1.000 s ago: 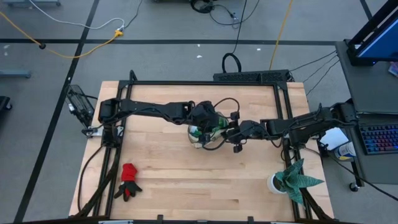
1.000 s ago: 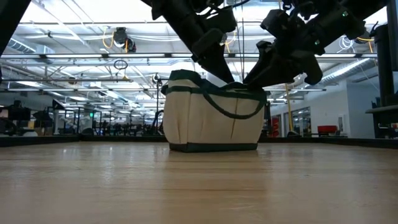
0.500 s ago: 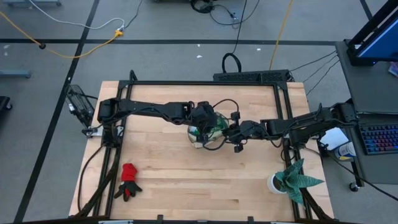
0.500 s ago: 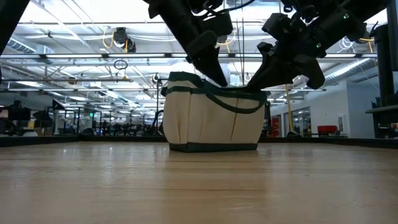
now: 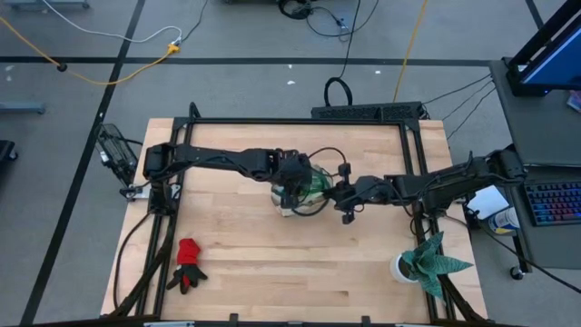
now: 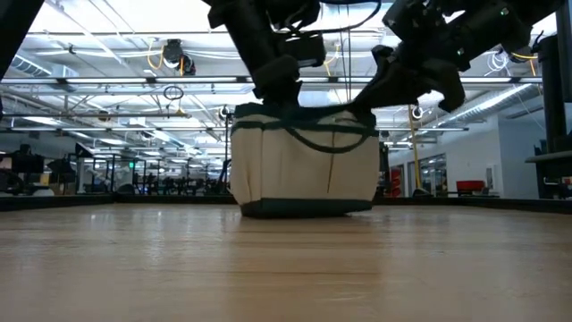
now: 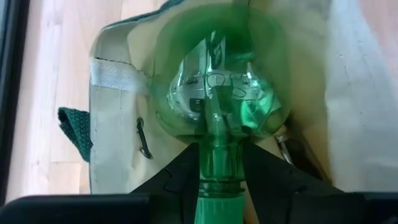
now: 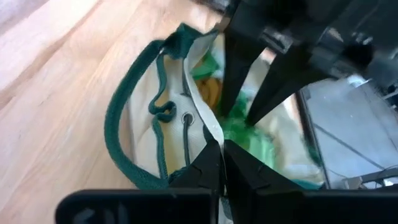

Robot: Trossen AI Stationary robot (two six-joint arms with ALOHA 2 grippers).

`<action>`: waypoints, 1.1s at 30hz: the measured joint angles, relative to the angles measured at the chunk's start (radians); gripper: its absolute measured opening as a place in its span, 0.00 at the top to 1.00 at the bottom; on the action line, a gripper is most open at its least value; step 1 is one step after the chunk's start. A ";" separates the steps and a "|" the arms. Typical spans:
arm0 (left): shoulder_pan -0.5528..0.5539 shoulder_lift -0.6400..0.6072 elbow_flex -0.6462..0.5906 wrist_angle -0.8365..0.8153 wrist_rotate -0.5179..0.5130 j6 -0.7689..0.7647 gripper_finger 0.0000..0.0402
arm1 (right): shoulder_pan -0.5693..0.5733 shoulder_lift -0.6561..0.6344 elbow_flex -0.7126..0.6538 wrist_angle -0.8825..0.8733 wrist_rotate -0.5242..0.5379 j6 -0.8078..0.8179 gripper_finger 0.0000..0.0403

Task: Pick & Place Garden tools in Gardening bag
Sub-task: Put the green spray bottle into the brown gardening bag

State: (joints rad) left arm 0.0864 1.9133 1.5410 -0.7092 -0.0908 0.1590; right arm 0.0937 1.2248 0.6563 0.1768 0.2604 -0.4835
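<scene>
The cream-and-green gardening bag stands on the table's middle, its mouth open. My left gripper is over the mouth, shut on a green spray bottle that points into the bag. My right gripper is at the bag's right end, shut on its rim. In the low view the left gripper and the right gripper stand over the bag. A red glove lies flat near the front left. My left gripper pinches the bottle's neck between its two fingers, coming steeply from above. The bottle hangs bottom first inside the bag's mouth; what it rests on there is hidden. My right gripper pinches the cream rim's edge at the bag's right end between its two fingertips, slanting down from the table's right. The bag stands on the table, its right end raised a little.
A spiky green potted plant stands at the front right corner. Yellow and green things lie inside the bag. The wood around the bag and along the near edge is bare.
My left gripper has tipped more steeply downward, carrying the bottle deeper over the bag's mouth. The bag's right rim has been drawn up by my right gripper; the bag has shifted slightly toward the table's left and tilted, and its sagging handle loop has pulled flatter.
</scene>
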 joint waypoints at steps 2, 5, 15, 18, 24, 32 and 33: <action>0.000 0.000 0.000 -0.009 0.019 -0.003 0.70 | 0.000 -0.008 0.000 0.023 -0.001 -0.006 1.00; 0.000 -0.001 0.001 -0.035 0.039 0.006 0.70 | 0.000 -0.022 0.000 0.034 0.000 -0.023 1.00; 0.001 -0.014 0.007 -0.092 0.147 -0.003 0.70 | 0.001 -0.029 0.003 -0.043 -0.006 0.024 1.00; 0.003 -0.016 0.035 -0.114 0.225 -0.050 0.70 | 0.000 -0.029 -0.015 -0.052 -0.069 0.026 1.00; 0.021 -0.025 0.048 -0.161 0.363 -0.088 0.70 | 0.000 -0.029 -0.026 -0.025 -0.130 0.025 0.99; 0.016 -0.011 0.005 -0.120 0.290 -0.086 0.70 | 0.000 -0.029 -0.026 -0.023 -0.130 0.023 0.99; 0.016 -0.003 0.005 -0.107 0.289 -0.082 0.70 | 0.000 -0.029 -0.026 -0.022 -0.129 0.023 0.99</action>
State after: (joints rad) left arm 0.1024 1.9107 1.5455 -0.8159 0.1982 0.0769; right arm 0.0937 1.1957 0.6308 0.1543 0.1314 -0.4606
